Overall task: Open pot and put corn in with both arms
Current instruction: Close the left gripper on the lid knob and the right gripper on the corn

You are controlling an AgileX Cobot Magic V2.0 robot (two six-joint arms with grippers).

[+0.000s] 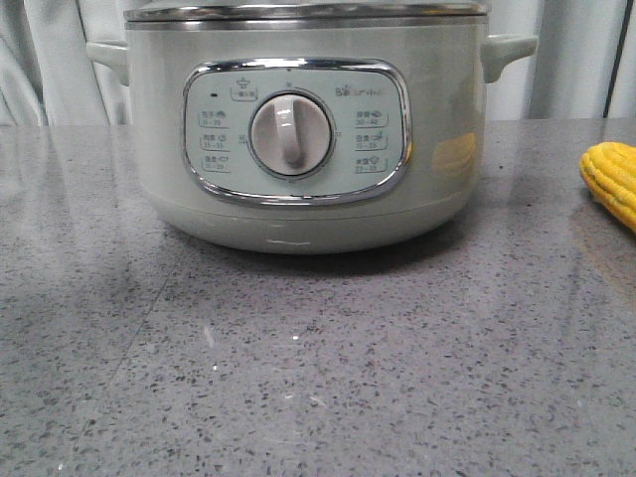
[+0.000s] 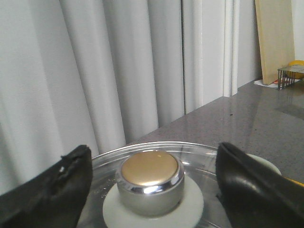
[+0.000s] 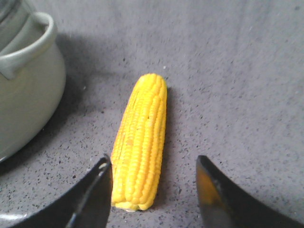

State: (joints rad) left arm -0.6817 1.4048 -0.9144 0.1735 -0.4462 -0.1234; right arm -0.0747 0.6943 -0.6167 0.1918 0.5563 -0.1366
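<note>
The pale green pot (image 1: 308, 129) stands at the middle of the grey table with its glass lid (image 2: 199, 154) on. In the left wrist view my left gripper (image 2: 151, 178) is open, its black fingers (image 2: 52, 190) on either side of the lid's gold-topped chrome knob (image 2: 150, 179), not touching it. The yellow corn (image 3: 140, 140) lies on the table to the right of the pot and shows at the right edge of the front view (image 1: 613, 181). My right gripper (image 3: 153, 183) is open above the corn's near end, with one finger (image 3: 92, 194) close beside it.
A pot side handle (image 3: 28, 40) is near the corn's far end. White curtains (image 2: 95, 66) hang behind the table. A wooden board (image 2: 274, 38) and a wire rack (image 2: 290, 76) stand at the far end of the counter.
</note>
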